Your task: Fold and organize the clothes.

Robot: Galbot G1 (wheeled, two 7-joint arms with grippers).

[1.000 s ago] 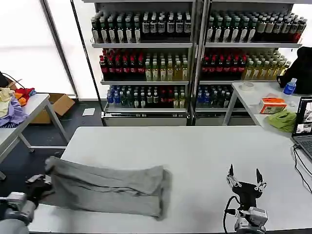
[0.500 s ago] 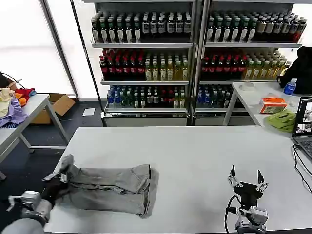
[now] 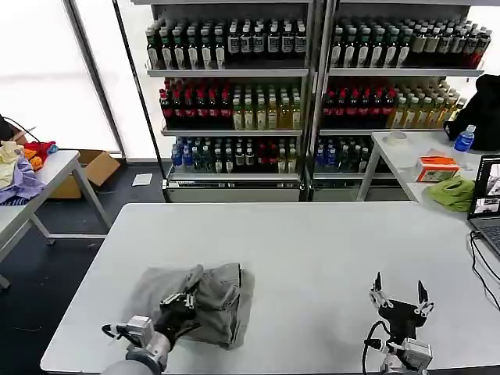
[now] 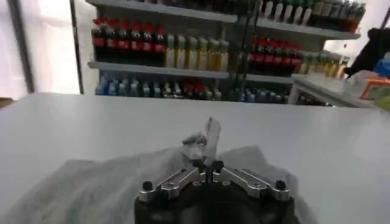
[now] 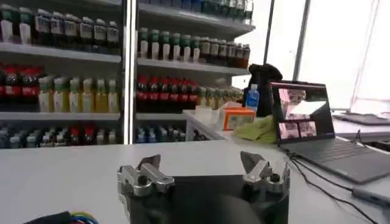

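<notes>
A grey shirt (image 3: 205, 301) lies bunched on the white table (image 3: 312, 234) near its front left part. My left gripper (image 3: 181, 299) is over the shirt's middle, shut on a pinched fold of the grey fabric. In the left wrist view that fold (image 4: 206, 139) stands up from between the closed fingertips of the left gripper (image 4: 208, 164), with the rest of the grey shirt (image 4: 91, 182) spread below. My right gripper (image 3: 400, 292) is open at the table's front right, holding nothing. In the right wrist view the right gripper (image 5: 204, 167) has its fingers wide apart over bare table.
A laptop (image 3: 486, 199) with cables sits at the table's right edge. A side table at the right holds a lime-green cloth (image 3: 453, 191), an orange box (image 3: 436, 167) and a bottle. Another table at the far left carries coloured garments (image 3: 19, 168). Drink shelves (image 3: 234, 86) stand behind.
My left gripper has carried the shirt's left end rightward over the rest of the garment, leaving a shorter bunched pile. The right gripper has barely moved.
</notes>
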